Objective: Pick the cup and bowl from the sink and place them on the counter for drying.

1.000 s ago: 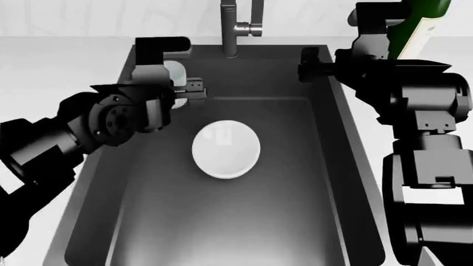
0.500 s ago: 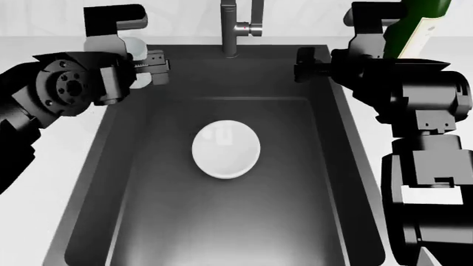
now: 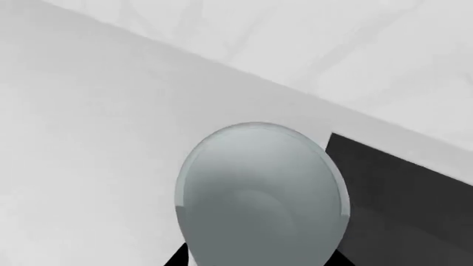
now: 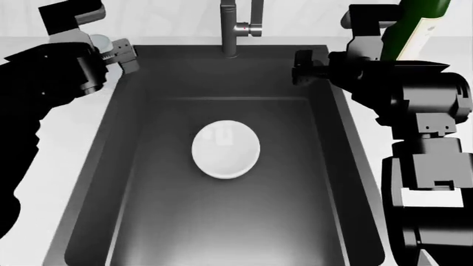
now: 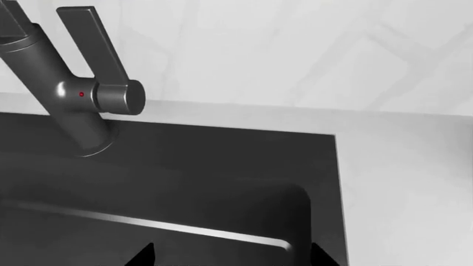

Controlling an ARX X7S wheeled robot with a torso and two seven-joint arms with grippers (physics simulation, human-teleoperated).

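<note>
A tall green wine bottle (image 4: 414, 25) stands at the far right, its upper part cut off by the head view's top edge; a pale label shows on its lower body, and dark machinery hides its base. Behind everything runs a white back wall (image 4: 170, 19) with faint grey veining like marble, also seen in the right wrist view (image 5: 296, 50) and in the left wrist view (image 3: 347, 39).

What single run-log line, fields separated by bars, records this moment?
left gripper: shut on cup, over counter | right gripper: empty, by sink edge | bowl: in sink
</note>
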